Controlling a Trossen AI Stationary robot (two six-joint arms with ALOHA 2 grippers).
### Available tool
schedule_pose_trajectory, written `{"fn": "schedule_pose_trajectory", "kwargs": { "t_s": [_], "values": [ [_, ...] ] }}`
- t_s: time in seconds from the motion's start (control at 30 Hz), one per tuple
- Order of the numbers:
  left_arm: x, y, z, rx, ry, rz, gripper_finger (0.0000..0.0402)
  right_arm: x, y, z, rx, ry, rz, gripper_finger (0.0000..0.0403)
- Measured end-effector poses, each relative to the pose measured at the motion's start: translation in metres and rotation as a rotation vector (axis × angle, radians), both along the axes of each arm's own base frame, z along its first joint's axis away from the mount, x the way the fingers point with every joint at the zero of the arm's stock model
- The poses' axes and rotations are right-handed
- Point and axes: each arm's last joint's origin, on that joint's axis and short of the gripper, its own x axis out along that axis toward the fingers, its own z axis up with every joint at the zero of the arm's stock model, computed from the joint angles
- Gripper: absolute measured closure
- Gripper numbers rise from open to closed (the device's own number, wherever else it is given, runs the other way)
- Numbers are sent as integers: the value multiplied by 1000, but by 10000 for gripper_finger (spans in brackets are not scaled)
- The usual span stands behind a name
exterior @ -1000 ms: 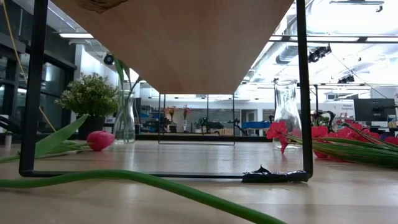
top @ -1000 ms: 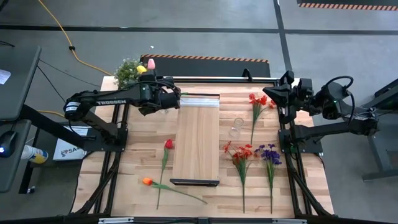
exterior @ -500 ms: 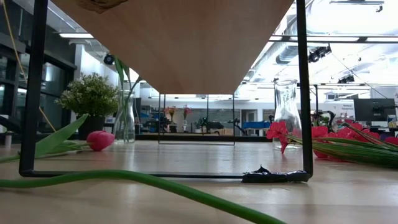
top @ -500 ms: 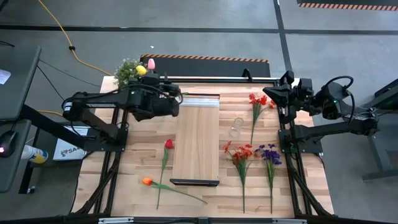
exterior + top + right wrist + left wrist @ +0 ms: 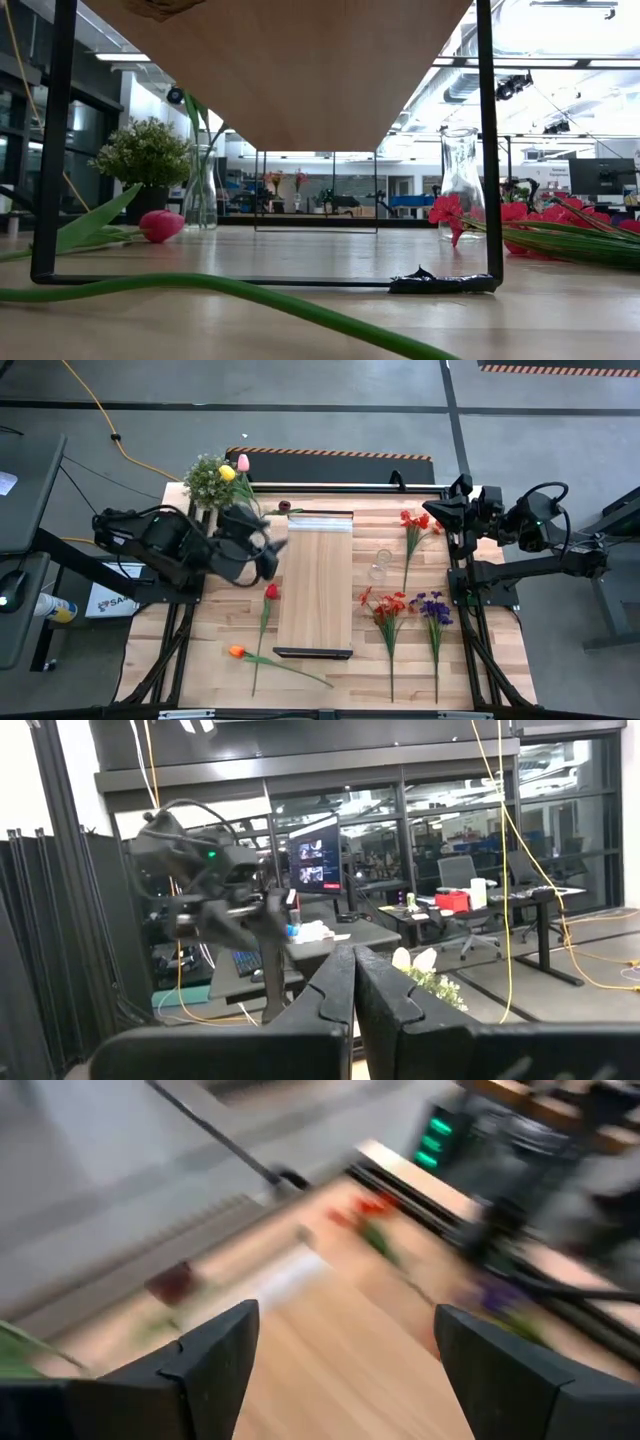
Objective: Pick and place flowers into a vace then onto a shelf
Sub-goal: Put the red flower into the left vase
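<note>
A glass vase (image 5: 200, 190) stands at the table's far left beside a potted plant (image 5: 205, 478). Yellow (image 5: 227, 473) and pink (image 5: 243, 462) tulips stand in it, and a maroon flower (image 5: 283, 508) leans from it toward the shelf. The shelf (image 5: 315, 585), a light wood board on a black frame, lies mid-table. My left gripper (image 5: 265, 555) hovers open and holds nothing, left of the shelf and above the red tulip (image 5: 270, 592). My right gripper (image 5: 355, 980) is shut and parked at the far right, raised.
An orange tulip (image 5: 237, 651) lies near the front left. An empty glass vase (image 5: 380, 563) stands right of the shelf. Red sprays (image 5: 413, 520) (image 5: 385, 605) and a purple cluster (image 5: 433, 605) lie on the table's right side.
My left gripper has drawn back from the vase and the maroon flower, rising and swinging toward the table's near edge while turning. The maroon flower stays leaning at the vase, now uncovered.
</note>
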Motion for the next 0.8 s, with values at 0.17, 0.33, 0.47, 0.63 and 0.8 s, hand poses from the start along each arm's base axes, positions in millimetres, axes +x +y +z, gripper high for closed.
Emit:
{"fn": "schedule_pose_trajectory", "kwargs": {
  "t_s": [0.17,0.33,0.47,0.63,0.8],
  "values": [
    [-7,-20,-11,-275,27,-40,68,0,0,0,26,-5,10,402],
    [-19,-35,-42,-458,156,109,65,0,1,0,26,-6,43,402],
    [-25,-47,-73,-544,250,247,65,0,1,0,24,-5,51,402],
    [-27,-59,-116,-583,329,362,64,0,1,0,25,-6,51,402],
    [-19,-65,-162,-632,371,379,64,0,1,0,25,-7,50,402]
  ]
}}
